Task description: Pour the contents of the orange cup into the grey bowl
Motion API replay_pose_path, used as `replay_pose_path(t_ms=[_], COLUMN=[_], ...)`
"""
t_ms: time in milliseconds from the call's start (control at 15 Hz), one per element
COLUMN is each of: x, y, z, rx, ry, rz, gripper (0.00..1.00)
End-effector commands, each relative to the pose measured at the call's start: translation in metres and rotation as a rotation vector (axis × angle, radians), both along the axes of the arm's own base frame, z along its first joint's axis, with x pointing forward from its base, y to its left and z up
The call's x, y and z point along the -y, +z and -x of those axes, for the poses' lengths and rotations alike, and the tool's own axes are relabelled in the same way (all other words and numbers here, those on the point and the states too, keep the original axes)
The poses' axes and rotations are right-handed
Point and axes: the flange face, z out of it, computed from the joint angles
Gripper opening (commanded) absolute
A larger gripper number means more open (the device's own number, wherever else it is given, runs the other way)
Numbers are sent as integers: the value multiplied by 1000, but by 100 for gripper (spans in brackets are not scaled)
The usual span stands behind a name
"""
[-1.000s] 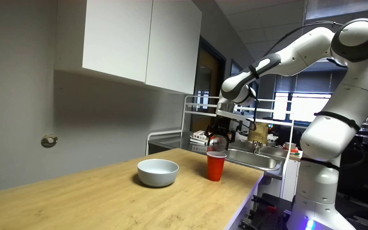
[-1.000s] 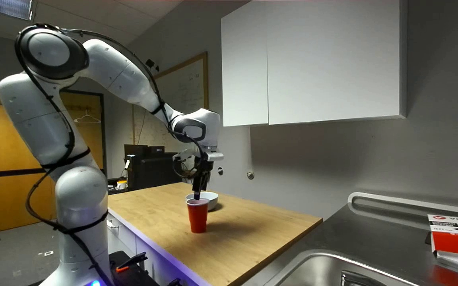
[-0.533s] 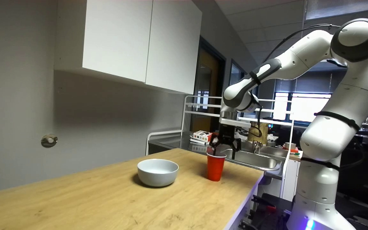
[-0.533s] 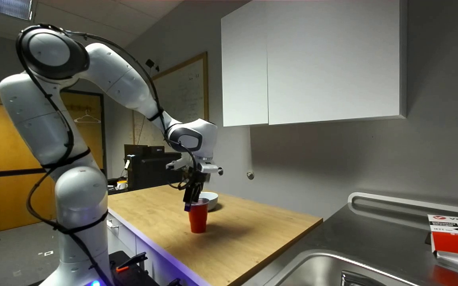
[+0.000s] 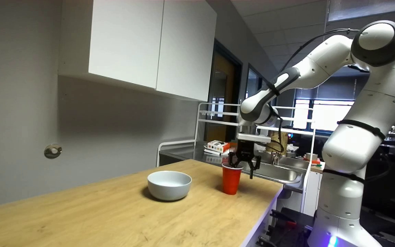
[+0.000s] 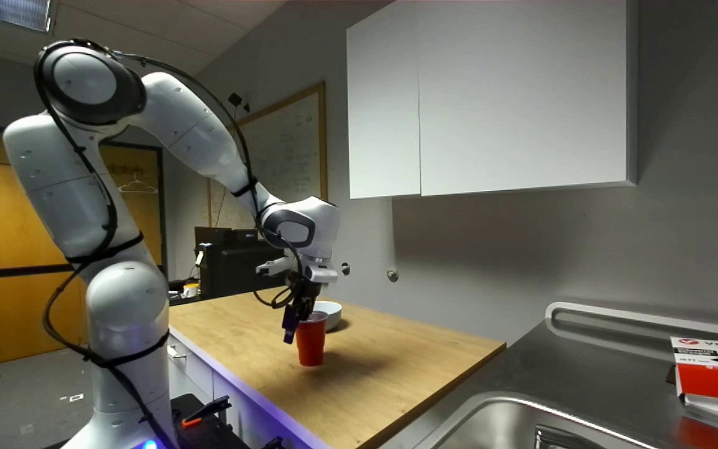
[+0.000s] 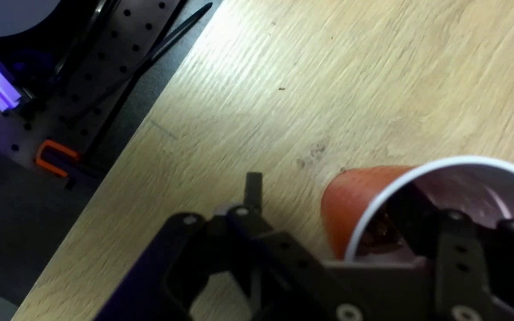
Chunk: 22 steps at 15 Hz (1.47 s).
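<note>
With my gripper (image 7: 331,200) spread wide, one finger (image 7: 411,214) inside the orange cup (image 5: 231,181), I feared sideways drift would tip it, spilling short of the grey bowl (image 5: 169,188).

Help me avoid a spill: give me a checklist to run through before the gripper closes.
1. Gripper open: ok.
2. Orange cup upright on the counter: ok.
3. Cup wall between the fingers: ok; one is inside the cup, the other outside.
4. Contents in the cup: ok; something dark shows inside.
5. Inner finger clear of the contents: cannot tell.
6. Grey bowl upright, apart from the cup: ok.
</note>
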Motion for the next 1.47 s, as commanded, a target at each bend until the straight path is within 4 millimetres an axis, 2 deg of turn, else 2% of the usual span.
replay_pose_path(t_ms=[0, 200, 333, 533, 600, 800, 1133, 1333, 1400], x=[-5, -12, -20, -40, -46, -72, -124, -150, -154], y=[-7, -7, 1, 30, 40, 74, 130, 155, 160], z=[-5, -11, -16, -30, -34, -49, -79, -94, -97], rx=[7, 6, 4, 14, 16, 21, 49, 58, 54], ry=[-37, -47, -49, -29, -22, -6, 30, 76, 96], rz=[22, 46, 79, 178, 222, 370, 583, 684, 692], gripper=[45, 20, 9, 2, 6, 8, 8, 8, 33])
